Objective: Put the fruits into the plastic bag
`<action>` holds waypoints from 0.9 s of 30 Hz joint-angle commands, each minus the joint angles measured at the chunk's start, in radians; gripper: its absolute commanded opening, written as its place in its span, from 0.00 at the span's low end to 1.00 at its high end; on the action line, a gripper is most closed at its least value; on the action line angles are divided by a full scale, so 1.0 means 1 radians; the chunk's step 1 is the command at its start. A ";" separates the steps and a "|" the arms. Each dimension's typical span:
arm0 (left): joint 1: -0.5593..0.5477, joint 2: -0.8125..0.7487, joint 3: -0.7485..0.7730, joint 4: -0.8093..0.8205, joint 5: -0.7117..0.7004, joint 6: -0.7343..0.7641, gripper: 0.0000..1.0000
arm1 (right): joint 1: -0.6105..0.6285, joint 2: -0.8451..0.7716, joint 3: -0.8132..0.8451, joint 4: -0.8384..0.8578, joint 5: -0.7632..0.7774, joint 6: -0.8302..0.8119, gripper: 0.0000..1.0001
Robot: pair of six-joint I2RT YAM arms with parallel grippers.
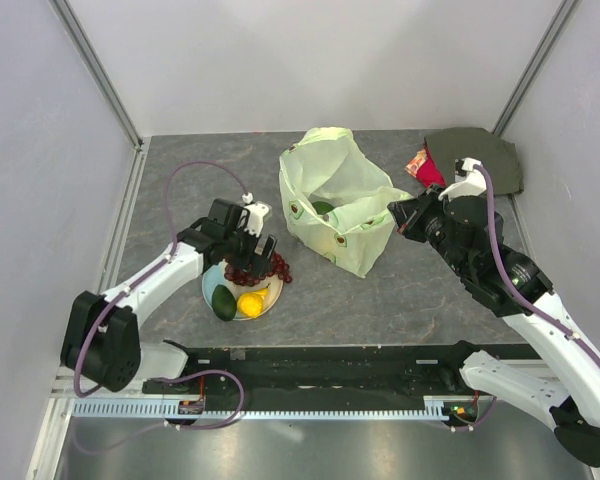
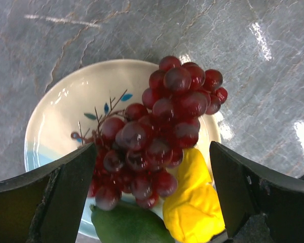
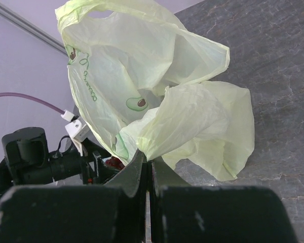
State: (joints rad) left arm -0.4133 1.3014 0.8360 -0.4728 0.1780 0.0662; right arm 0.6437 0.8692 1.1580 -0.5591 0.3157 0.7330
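Grapes (image 2: 162,126) lined up for pick; bag (image 1: 365,250) mouth held open.
Left gripper (image 2: 152,197) hung spread wide over the plate (image 2: 66,111), one finger either side of the grapes, apparently set to close on the bunch; it gripped nothing yet. Lemon (image 2: 195,202) and avocado (image 2: 126,225) lay on the plate against the bunch. Right gripper (image 3: 148,164), jaws pressed together, pinched the bag's rim and held it up, judged to keep the mouth open for drops. Bag stood right of the plate, apart from it, with a second avocado (image 1: 322,208) visible inside.

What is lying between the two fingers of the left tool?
The grape bunch, resting on the plate beside the lemon. The left wrist view shows it inside the open left tool.
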 commanded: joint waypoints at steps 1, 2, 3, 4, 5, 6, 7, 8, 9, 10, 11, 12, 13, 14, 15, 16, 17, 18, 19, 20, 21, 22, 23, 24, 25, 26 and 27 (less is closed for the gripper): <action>-0.015 0.067 0.049 0.052 -0.035 0.096 0.99 | -0.001 0.001 0.005 0.038 0.008 0.000 0.00; -0.018 0.093 0.051 0.057 -0.037 0.098 0.99 | -0.001 -0.004 0.006 0.037 0.011 0.000 0.00; -0.019 0.105 0.054 0.066 -0.040 0.098 0.99 | -0.001 -0.004 0.005 0.037 0.014 0.000 0.00; -0.022 0.116 0.058 0.068 -0.037 0.103 0.99 | -0.001 -0.006 0.003 0.039 0.016 0.000 0.00; -0.028 0.143 0.063 0.069 -0.037 0.104 0.99 | -0.001 -0.007 0.002 0.038 0.017 -0.001 0.00; -0.030 0.156 0.072 0.068 -0.043 0.107 0.99 | -0.001 -0.007 0.003 0.036 0.016 0.000 0.00; -0.035 0.168 0.077 0.068 -0.043 0.113 0.99 | -0.001 -0.007 0.003 0.037 0.017 0.000 0.00; -0.038 0.177 0.080 0.068 -0.048 0.116 0.99 | -0.001 -0.009 0.003 0.036 0.017 0.002 0.00; -0.041 0.193 0.083 0.071 -0.048 0.119 0.97 | -0.001 -0.007 0.003 0.036 0.022 0.002 0.00; -0.042 0.197 0.086 0.074 -0.048 0.122 0.95 | -0.001 -0.007 0.003 0.037 0.020 0.002 0.00; -0.042 0.203 0.086 0.074 -0.045 0.124 0.93 | -0.001 -0.006 0.003 0.037 0.022 0.000 0.00; -0.042 0.220 0.086 0.076 -0.040 0.126 0.85 | -0.001 -0.006 0.003 0.037 0.025 0.002 0.00; -0.042 0.228 0.086 0.074 -0.043 0.126 0.81 | -0.001 -0.004 0.003 0.036 0.025 0.002 0.00; -0.044 0.237 0.087 0.074 -0.046 0.126 0.76 | -0.001 -0.004 0.002 0.036 0.023 0.002 0.00; -0.044 0.242 0.089 0.074 -0.054 0.124 0.67 | -0.001 -0.004 0.003 0.036 0.026 0.002 0.00; -0.044 0.242 0.087 0.072 -0.061 0.121 0.63 | -0.001 -0.004 0.003 0.036 0.028 0.002 0.00; -0.044 0.239 0.089 0.072 -0.069 0.118 0.59 | -0.001 -0.004 0.005 0.036 0.028 0.002 0.00; -0.044 0.231 0.086 0.072 -0.086 0.110 0.56 | -0.001 -0.003 0.006 0.034 0.029 0.000 0.00; -0.044 0.208 0.083 0.074 -0.092 0.109 0.54 | -0.001 -0.002 0.006 0.034 0.031 -0.001 0.00; -0.044 0.196 0.078 0.079 -0.098 0.106 0.54 | -0.001 -0.002 0.009 0.033 0.034 0.000 0.00; -0.044 0.179 0.077 0.083 -0.106 0.103 0.52 | -0.001 -0.001 0.008 0.033 0.033 0.000 0.00; -0.044 0.149 0.074 0.086 -0.107 0.100 0.52 | -0.001 -0.002 0.009 0.033 0.033 0.000 0.00; -0.044 0.130 0.072 0.092 -0.107 0.099 0.51 | -0.001 0.001 0.009 0.034 0.034 0.000 0.00; -0.042 0.115 0.072 0.100 -0.109 0.095 0.50 | -0.001 0.002 0.009 0.034 0.034 -0.001 0.00; -0.042 0.099 0.072 0.106 -0.110 0.092 0.49 | -0.001 0.001 0.009 0.034 0.034 -0.001 0.00; -0.042 0.069 0.075 0.108 -0.115 0.089 0.49 | -0.001 0.004 0.009 0.034 0.034 -0.001 0.00; -0.042 0.056 0.078 0.112 -0.127 0.081 0.46 | -0.001 0.004 0.009 0.034 0.034 -0.003 0.00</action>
State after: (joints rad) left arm -0.4557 1.4616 0.8909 -0.4202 0.0902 0.1551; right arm 0.6437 0.8707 1.1580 -0.5537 0.3313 0.7330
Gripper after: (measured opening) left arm 0.536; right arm 0.010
